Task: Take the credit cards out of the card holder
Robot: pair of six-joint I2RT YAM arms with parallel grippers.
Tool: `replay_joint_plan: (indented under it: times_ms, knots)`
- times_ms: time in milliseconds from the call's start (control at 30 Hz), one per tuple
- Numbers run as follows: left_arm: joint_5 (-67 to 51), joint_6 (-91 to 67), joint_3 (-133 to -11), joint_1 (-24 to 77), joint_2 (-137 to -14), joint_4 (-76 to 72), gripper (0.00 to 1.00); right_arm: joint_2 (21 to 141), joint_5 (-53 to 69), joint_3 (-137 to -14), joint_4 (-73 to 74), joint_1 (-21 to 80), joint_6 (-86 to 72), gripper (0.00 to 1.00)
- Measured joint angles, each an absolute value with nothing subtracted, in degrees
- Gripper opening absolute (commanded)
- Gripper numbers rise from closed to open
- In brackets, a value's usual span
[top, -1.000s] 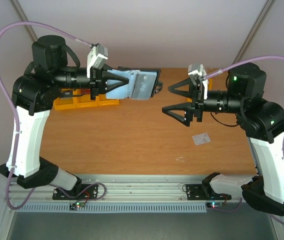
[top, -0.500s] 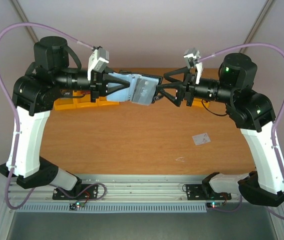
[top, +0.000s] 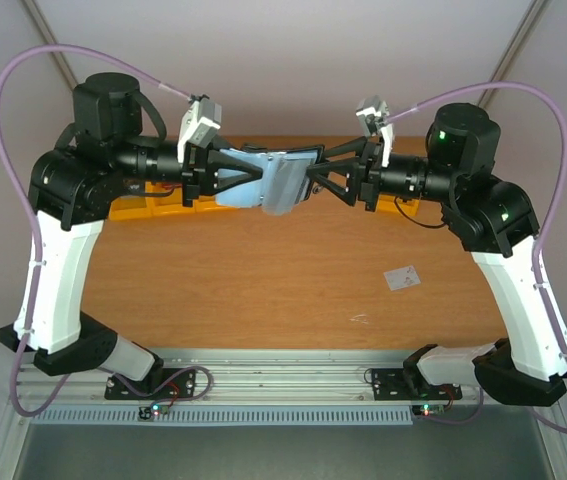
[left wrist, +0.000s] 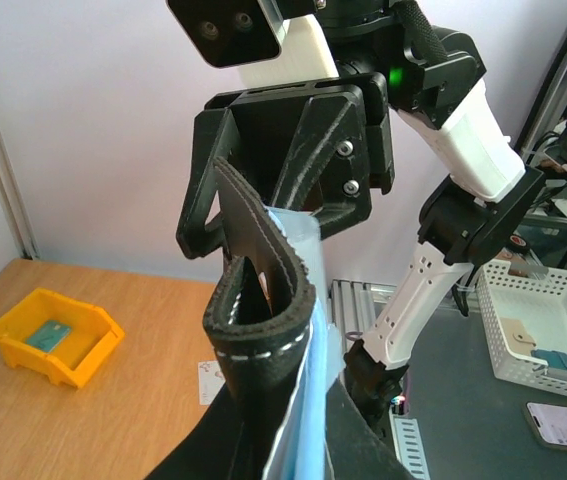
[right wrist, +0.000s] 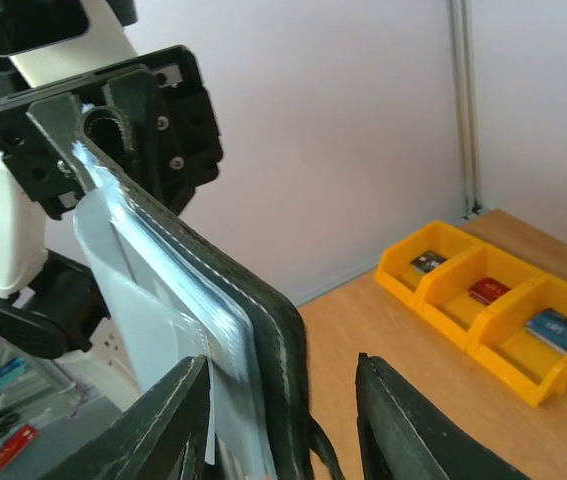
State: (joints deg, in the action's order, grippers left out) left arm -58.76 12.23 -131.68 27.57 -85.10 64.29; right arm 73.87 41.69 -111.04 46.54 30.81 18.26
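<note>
One broad desk [top: 263,280] of orange-brown wood grain, smooth and matt, carries everything. Above it the left arm [top: 58,260] and the right arm [top: 511,290] — rounded white shells over black joints — lean inward until their wrists face each other over the far half of the desk. At the far left lie the yellow bins [right wrist: 460,330], glossy moulded plastic joined in a row of three open compartments. Each holds a small flat item: one dark, one red, one blue.

The left pincer [top: 259,178], two matt black fingers with triangular cut-outs, is clamped tight on the card holder [top: 285,182] and holds it in the air, well clear of the desk. The right pincer [top: 311,178], of the same black build, has its jaws narrowed about the holder's opposite edge. They straddle it, one finger against the pale plastic side, the other with a slit of daylight between it and the black outer face.

The card holder is a flat bi-fold bent into a soft curve. Its outside is black and leathery with white stitching along the rim, and its inside is grey-blue with clear, slightly shiny plastic sleeves. Whether a card sits in those sleeves I cannot tell.

Smallest of all, a whitish card [top: 401,277] — thin, rectangular, faintly marked — lies flat on the desk near the right arm, well apart from the holder.
</note>
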Motion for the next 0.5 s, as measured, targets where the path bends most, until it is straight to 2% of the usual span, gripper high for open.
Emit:
replay_joint_plan:
  times_ms: [333,400,500]
  knots:
    - [-59.81,12.03,-131.68,28.38,-86.13,64.29,0.0,74.35,42.52,-110.63,43.99,34.35,19.14,0.49]
    - [-59.92,11.99,-131.68,28.4,-86.19,64.29,0.0,74.54,42.74,-110.61,43.62,34.85,19.16,0.46]
    - [-60.05,11.6,-131.68,28.45,-86.35,64.25,0.0,75.22,43.35,-110.61,42.61,35.83,19.09,0.34]
